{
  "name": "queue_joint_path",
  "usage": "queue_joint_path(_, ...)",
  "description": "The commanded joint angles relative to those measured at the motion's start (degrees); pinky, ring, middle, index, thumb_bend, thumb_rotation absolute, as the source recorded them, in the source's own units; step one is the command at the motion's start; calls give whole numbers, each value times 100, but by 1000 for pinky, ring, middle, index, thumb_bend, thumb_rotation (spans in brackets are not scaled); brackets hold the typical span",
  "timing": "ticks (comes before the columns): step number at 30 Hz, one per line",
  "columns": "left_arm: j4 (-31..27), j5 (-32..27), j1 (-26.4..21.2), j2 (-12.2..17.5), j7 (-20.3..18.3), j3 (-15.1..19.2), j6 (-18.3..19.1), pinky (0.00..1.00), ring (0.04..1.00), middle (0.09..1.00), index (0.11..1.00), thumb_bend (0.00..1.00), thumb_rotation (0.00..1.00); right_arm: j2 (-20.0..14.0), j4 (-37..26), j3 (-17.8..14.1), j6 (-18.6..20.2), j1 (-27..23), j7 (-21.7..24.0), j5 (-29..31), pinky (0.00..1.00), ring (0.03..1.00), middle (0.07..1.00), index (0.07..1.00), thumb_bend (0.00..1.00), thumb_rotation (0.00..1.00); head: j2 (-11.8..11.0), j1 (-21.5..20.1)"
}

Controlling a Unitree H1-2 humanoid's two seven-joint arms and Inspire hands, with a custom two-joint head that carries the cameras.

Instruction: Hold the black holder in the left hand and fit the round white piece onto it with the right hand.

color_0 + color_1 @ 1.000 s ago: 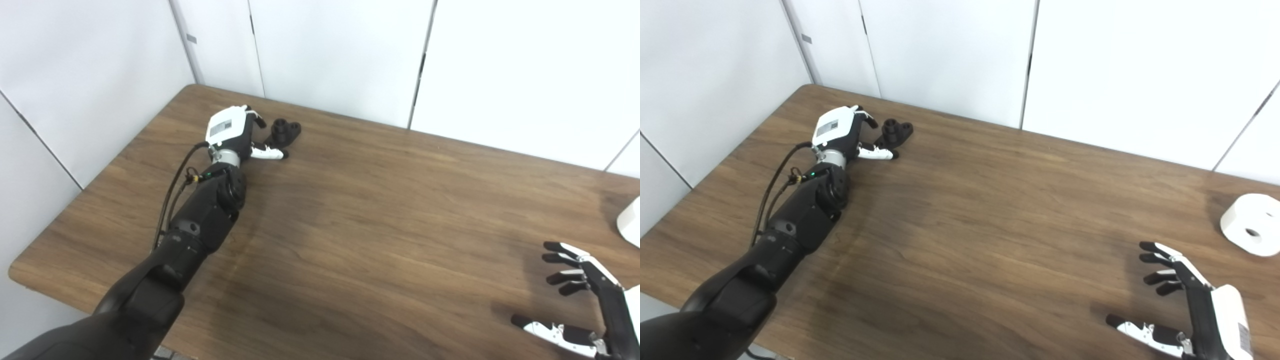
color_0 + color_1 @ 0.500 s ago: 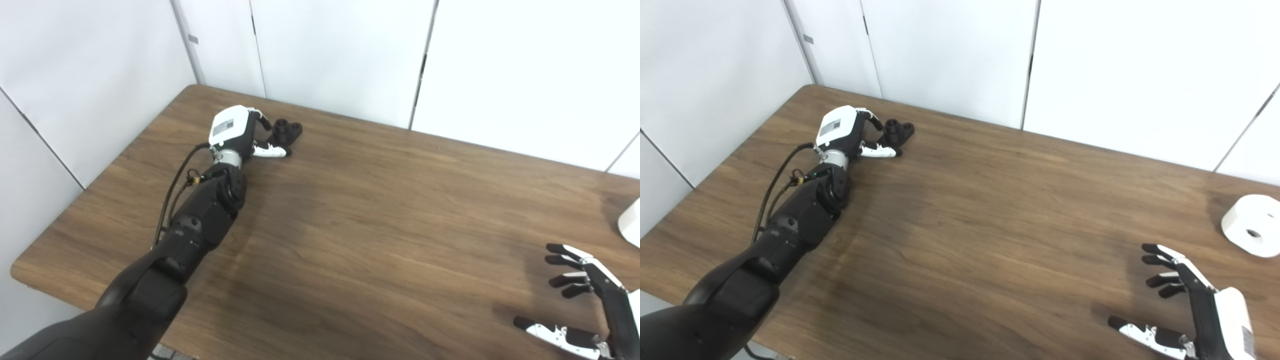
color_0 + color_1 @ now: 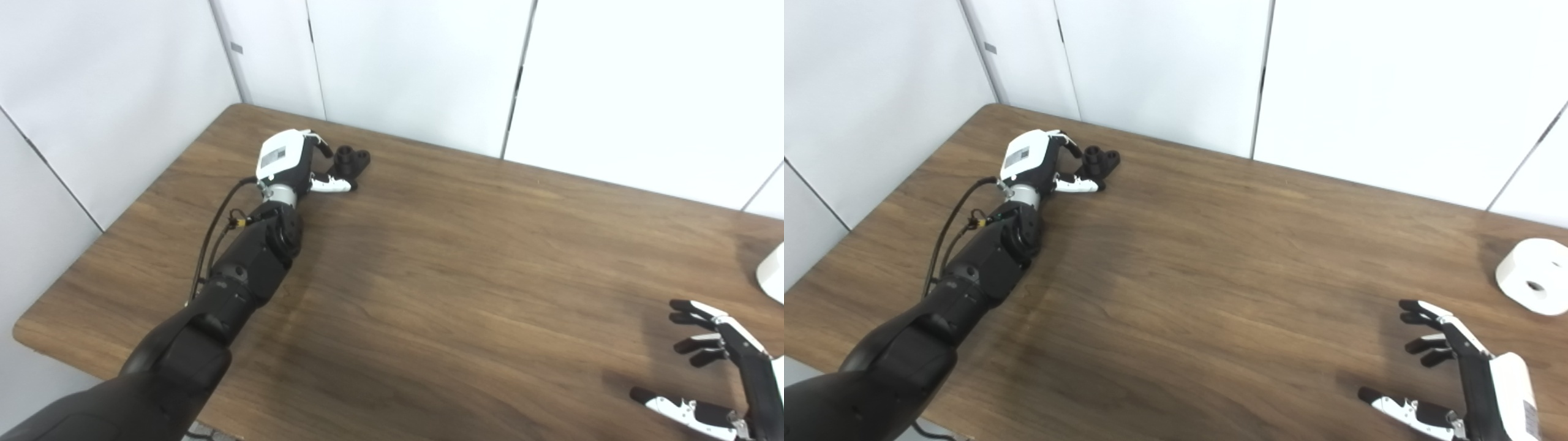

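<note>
A: White wall panels close in a wooden bench [image 3: 1213,294] on its far side and on the left, and little lies on it besides the two parts. How far along is the job?

B: Barely begun, by the look of it. The black holder [image 3: 1099,160] sits on the bench near the far left corner, not lifted. The left robot hand [image 3: 1038,162] is right up against it, thumb lying along its near side and fingers curled toward its far side.

A: So is the holder grasped?

B: That cannot be told. The fingers reach around it, yet whether they press on it is too small to make out. It looks like the closing stage of a grasp, nothing firmer.

A: And the other part?

B: The round white piece [image 3: 1532,275], with a hole in its top, rests on the bench at the far right, well apart from the holder. The right robot hand [image 3: 1464,380] hangs low at the near right with fingers spread and nothing in them, near the piece but not touching.

A: What remains, then?

B: Nearly everything: securing and raising the holder, picking up the white piece, bringing the two together, and seating one on the other.
</note>
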Motion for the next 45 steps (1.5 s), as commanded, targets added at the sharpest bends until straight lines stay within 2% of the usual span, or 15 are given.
queue_joint_path(1,28,-118,-117,-11,-196,-21,29,713,919,887,632,800,187,-12,-197,-57,-103,-97,-91,21,449,543,693,732,736,0,6,2)
queue_joint_path(8,5,-6,-124,16,-339,-262,246,693,897,879,628,775,206,14,-241,-54,-55,-82,-78,5,449,545,693,731,730,0,28,-11)
queue_joint_path(12,-64,-105,-87,19,-444,-271,180,710,882,834,550,763,192,22,-208,-66,-79,-89,-93,31,451,544,691,727,725,0,33,-15)
queue_joint_path(13,-76,-127,-77,10,-448,-255,163,717,877,825,513,619,124,21,-195,-66,-91,-92,-101,23,451,546,691,726,725,0,33,-15)
queue_joint_path(16,-110,-213,-54,-24,-456,-201,124,726,865,810,489,532,80,21,-230,-59,7,-102,-17,60,455,563,703,735,717,0,51,-11)
queue_joint_path(20,-124,-259,-39,-21,-435,-210,24,715,845,796,486,523,74,2,-185,-72,-30,-108,-12,134,461,577,709,739,718,0,51,-11)
queue_joint_path(29,-271,-396,27,-21,-563,-169,-36,768,852,773,480,524,71,2,-130,-97,-44,-98,2,330,487,599,726,752,710,0,74,-19)
queue_joint_path(34,-300,-388,74,5,-644,-275,-211,764,852,781,480,523,73,-2,-108,-85,-60,-107,8,353,485,594,725,756,701,0,83,-68)
queue_joint_path(42,-864,-365,310,-50,-859,-518,-524,753,871,808,482,524,65,8,43,-71,-170,-175,-75,295,472,578,714,746,706,0,70,-143)
queue_joint_path(45,-1254,-370,433,-63,-1062,-629,-535,740,877,813,482,524,65,32,49,-69,-178,-189,-96,296,467,571,705,741,710,0,78,-179)
